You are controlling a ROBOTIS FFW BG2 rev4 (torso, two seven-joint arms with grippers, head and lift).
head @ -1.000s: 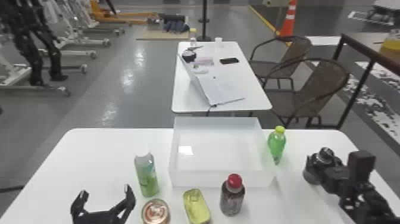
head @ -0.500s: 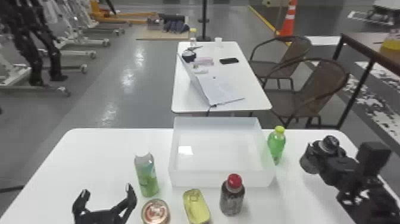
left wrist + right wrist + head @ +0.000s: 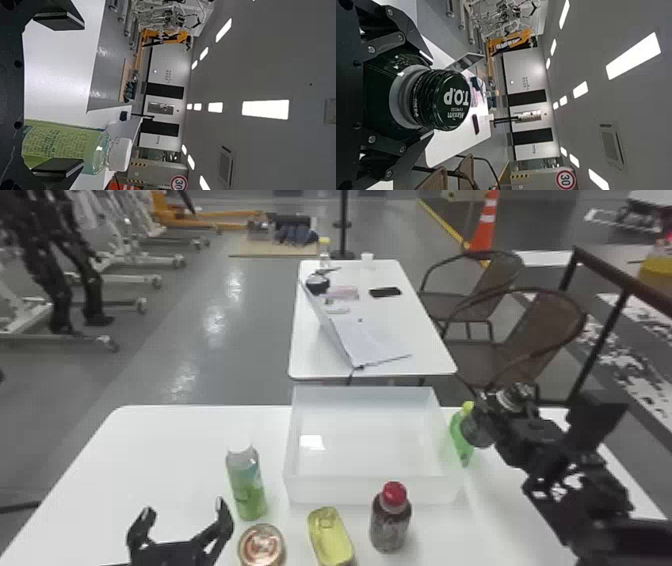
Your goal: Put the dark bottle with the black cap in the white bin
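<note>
Right gripper (image 3: 431, 97): fingers closed around the dark bottle (image 3: 405, 97), one on each side, grasp looks secure. Black cap (image 3: 451, 101) sticks out past the fingertips, clear of them. Left gripper (image 3: 184, 509): jaws spread, nothing between them, parked over the near left part of the table (image 3: 165, 450).

Held bottle is off the table's right part, outside the white bin (image 3: 372, 491), near its right wall. In the head view it overlaps the green bottle (image 3: 457, 437) with the yellow cap, which stands just beside that wall; can't tell whether they touch.

Progress: pick done, place not done. Roughly halfway, maybe a bit more. Left to do: bring the bottle over the right wall, lower it to the bin floor, let go, back out. Next move likely needs enough height for the base to pass the rim. Risks: base catching the wall, or the bottle or arm knocking the green one over.

Rest, not needed for this task: white-capped bottle (image 3: 246, 490) left of the bin, close to the left gripper; copper-topped can (image 3: 261, 545), yellow tin (image 3: 331, 537) and red-capped bottle (image 3: 391, 522) on the near side of the bin.
</note>
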